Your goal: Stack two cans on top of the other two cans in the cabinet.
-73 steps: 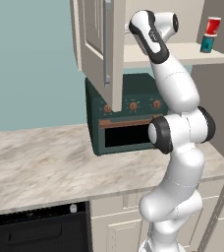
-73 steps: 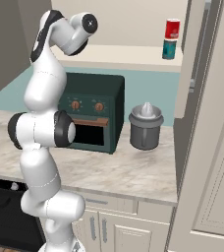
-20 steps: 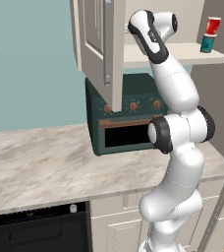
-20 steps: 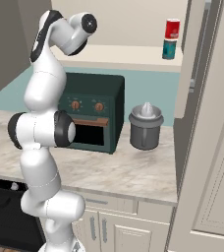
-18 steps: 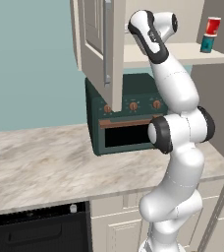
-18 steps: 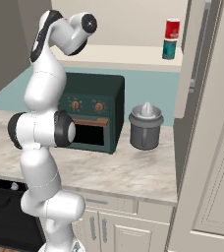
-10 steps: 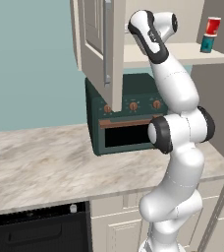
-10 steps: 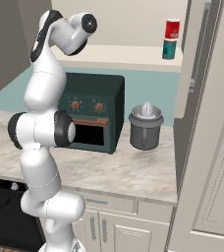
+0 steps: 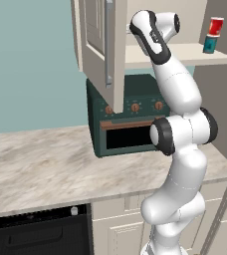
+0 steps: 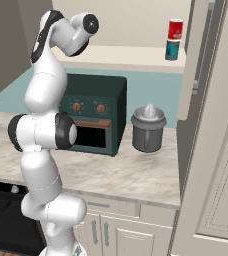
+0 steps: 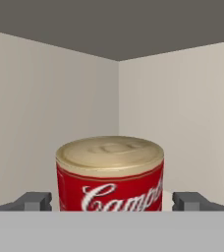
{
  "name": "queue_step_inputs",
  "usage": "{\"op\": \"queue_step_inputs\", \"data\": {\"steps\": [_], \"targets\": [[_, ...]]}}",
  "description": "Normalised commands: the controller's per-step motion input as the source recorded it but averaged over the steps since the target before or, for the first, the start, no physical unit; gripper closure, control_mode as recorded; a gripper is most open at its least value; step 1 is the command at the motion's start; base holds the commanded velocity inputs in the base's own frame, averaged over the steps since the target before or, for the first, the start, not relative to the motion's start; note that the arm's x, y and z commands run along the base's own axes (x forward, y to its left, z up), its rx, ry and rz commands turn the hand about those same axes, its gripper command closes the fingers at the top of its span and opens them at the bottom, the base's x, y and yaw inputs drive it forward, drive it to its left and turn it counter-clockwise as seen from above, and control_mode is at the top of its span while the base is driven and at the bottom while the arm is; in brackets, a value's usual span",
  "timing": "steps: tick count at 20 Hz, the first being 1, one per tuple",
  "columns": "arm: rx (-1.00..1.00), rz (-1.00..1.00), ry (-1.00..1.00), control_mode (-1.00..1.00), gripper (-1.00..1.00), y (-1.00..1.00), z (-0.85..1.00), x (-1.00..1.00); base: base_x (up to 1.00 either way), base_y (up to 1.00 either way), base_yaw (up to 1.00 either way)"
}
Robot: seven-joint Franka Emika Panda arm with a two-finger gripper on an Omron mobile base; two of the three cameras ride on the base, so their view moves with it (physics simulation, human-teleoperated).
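Hand view: 1 red can stands upright dead ahead of the claw, between its 2 spread fingertips, long axis vertical, inside the cabinet. Claw open, no visible contact. Judgement: straight-ahead closing grasp. Another red can sits on a teal can on the shelf.

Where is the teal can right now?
The teal can stands on the cabinet's pale shelf, near the shelf's right end in both base views, with a red can stacked right on top of it.
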Motion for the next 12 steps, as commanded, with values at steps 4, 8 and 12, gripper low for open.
{"op": "queue_step_inputs", "data": {"steps": [4, 8, 12], "targets": [[0.0, 0.0, 0.0, -1.0, -1.0, 0.0, 0.0, 0.0, 0.0, 0.0, 0.0], [0.0, 0.0, 0.0, -1.0, -1.0, 0.0, 0.0, -0.02, 0.0, 0.0, 0.0], [0.0, 0.0, 0.0, -1.0, -1.0, -0.09, 0.0, -0.21, 0.0, 0.0, 0.0]]}}
